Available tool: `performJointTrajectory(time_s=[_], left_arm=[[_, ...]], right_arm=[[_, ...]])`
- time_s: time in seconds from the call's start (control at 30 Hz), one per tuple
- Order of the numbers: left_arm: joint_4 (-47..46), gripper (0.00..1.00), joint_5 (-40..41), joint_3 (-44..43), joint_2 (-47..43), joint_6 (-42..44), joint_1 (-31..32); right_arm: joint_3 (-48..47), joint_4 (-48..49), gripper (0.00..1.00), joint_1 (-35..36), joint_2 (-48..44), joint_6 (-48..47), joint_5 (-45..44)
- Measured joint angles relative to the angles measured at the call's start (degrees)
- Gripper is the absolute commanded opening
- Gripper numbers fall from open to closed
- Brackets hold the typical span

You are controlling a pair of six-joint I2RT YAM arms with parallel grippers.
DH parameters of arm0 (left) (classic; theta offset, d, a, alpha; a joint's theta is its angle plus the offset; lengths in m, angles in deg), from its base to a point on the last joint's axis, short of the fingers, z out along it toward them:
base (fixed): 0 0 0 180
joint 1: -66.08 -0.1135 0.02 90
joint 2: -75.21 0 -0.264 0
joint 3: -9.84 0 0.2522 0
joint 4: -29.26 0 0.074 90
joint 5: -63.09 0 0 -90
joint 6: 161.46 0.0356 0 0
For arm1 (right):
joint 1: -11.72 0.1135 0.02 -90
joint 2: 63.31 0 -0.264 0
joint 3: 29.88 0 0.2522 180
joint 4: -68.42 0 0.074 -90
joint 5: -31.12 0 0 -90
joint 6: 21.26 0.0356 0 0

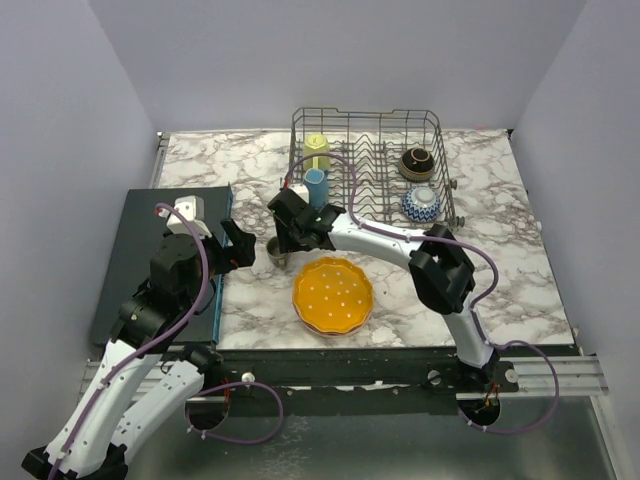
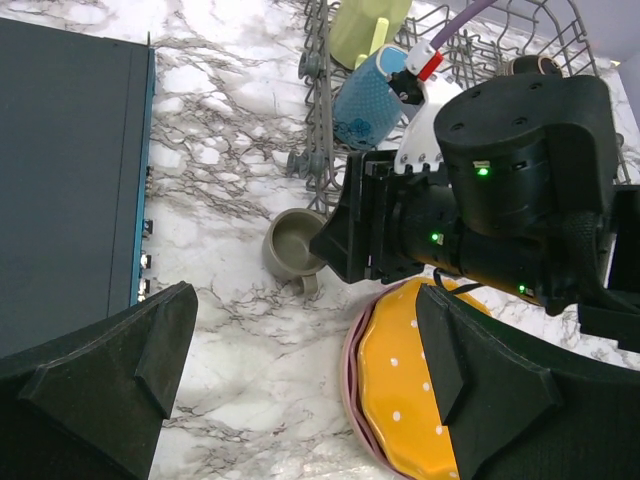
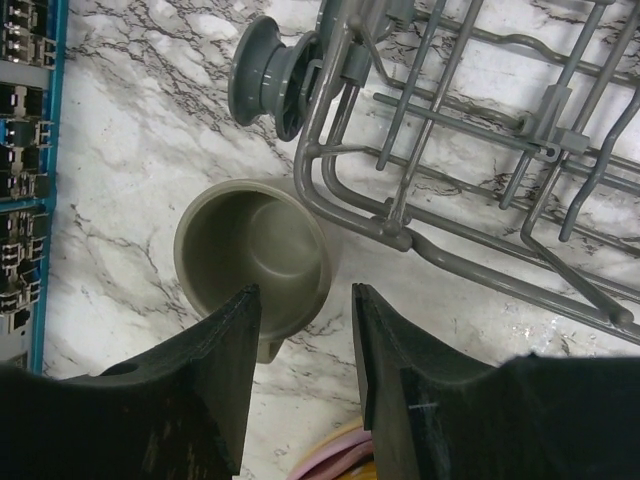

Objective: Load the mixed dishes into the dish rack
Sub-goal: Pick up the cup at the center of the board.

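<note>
Two arms: left arm [image 1: 165,290] and right arm [image 1: 440,270], both reaching twd the near-left corner of the dish rack [image 1: 370,165]
Dish rack: grey wire basket w/ rows of upright tines, sitting on the marble tabletop [image 1: 500,280]
Inside the rack: yellow mug [image 1: 317,148] and blue mug [image 1: 316,185] at its left end, brown bowl [image 1: 417,162] and blue-patterned bowl [image 1: 421,203] at its right end
Grey mug [image 3: 250,260]: upright, mouth up, just outside the rack's near-left corner, right by the rack's little wheel [image 3: 270,72]. Touching the wire or not, can't tell tbh
Orange plate [image 1: 333,293]: scalloped w/ white dots, stacked on a pink plate [image 2: 353,390], in front of the rack and clear of the wire
Right jaws: partway open, pointing down at the grey mug. One finger [image 3: 200,400] is over the mug's mouth, the other [image 3: 430,400] outside its wall on the rack side, so the wall sits btwn them. Bare marble shows next to the outer finger, no squeeze visible
Left jaws: wide open, nothing btwn them, hovering off the rack's left side and facing the grey mug
Dark mat [image 1: 150,250]: flat, left of the rack, blue edge twd it
</note>
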Motion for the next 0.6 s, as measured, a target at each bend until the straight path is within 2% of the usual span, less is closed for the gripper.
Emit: performJointTrajectory(time_s=[0.17, 0.33, 0.6], left_arm=[[-0.2, 0.99, 0.0, 0.0, -0.8, 0.2, 0.0], [-0.2, 0.99, 0.0, 0.0, -1.3, 0.2, 0.0], [-0.2, 0.99, 0.0, 0.0, -1.7, 0.2, 0.0]], right_arm=[[-0.8, -0.8, 0.43, 0.0, 1.4, 1.0, -0.5], [-1.2, -1.2, 0.35, 0.0, 2.1, 1.6, -0.7], [-1.8, -1.2, 0.34, 0.0, 2.4, 2.1, -0.8]])
